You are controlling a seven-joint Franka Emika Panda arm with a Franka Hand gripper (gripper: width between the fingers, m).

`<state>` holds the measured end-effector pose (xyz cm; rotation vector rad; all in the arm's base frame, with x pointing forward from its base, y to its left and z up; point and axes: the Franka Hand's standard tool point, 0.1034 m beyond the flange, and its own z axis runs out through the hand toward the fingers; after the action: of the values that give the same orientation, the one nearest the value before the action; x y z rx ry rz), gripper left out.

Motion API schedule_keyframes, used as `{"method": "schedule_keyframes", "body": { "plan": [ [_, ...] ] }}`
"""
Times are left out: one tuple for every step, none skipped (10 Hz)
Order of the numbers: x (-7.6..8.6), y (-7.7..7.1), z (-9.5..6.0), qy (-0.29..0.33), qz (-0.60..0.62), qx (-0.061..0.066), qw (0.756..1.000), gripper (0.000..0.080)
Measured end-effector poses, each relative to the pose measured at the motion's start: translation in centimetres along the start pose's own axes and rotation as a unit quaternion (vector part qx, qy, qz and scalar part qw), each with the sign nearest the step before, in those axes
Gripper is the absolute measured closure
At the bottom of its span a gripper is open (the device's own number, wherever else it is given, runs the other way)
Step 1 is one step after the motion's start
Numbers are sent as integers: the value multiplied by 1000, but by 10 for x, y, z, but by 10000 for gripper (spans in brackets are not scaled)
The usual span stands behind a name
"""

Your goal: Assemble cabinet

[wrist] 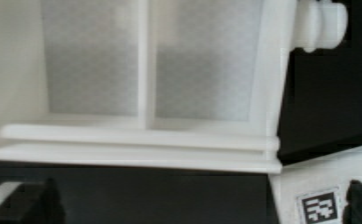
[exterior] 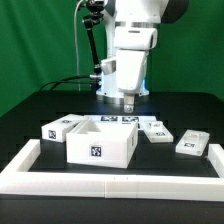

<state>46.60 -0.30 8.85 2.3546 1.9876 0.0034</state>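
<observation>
Hovering near the box [exterior: 100, 143], our gripper [exterior: 128, 100] hangs open and empty — panels [exterior: 192, 143] lie loose beside it, so we judge assembly barely begun.

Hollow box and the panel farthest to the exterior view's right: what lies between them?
Another flat tagged panel, between the hollow box and that far panel, shown in the exterior view.

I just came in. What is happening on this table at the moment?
The robot arm is putting together a white cabinet, but it holds nothing right now. Its gripper hangs open above the far side of the hollow box. The other parts lie loose on the table: a small block on the exterior view's left, and a flat panel and an outer panel on its right. Nothing appears joined to the box yet.
</observation>
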Motion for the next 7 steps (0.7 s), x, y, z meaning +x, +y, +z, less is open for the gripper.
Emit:
{"method": "schedule_keyframes", "body": {
  "plan": [
    [-6, -9, 6, 1, 4, 2, 1000, 1],
    [-11, -14, 11, 3, 1, 2, 1000, 1],
    [-17, -19, 17, 5, -1, 2, 1000, 1],
    [-20, -22, 22, 6, 3, 5, 1000, 1],
    [-21, -24, 27, 7, 5, 6, 1000, 1],
    [-20, -26, 33, 8, 5, 9, 1000, 1],
    [-19, -29, 39, 9, 5, 13, 1000, 1]
  ]
}}
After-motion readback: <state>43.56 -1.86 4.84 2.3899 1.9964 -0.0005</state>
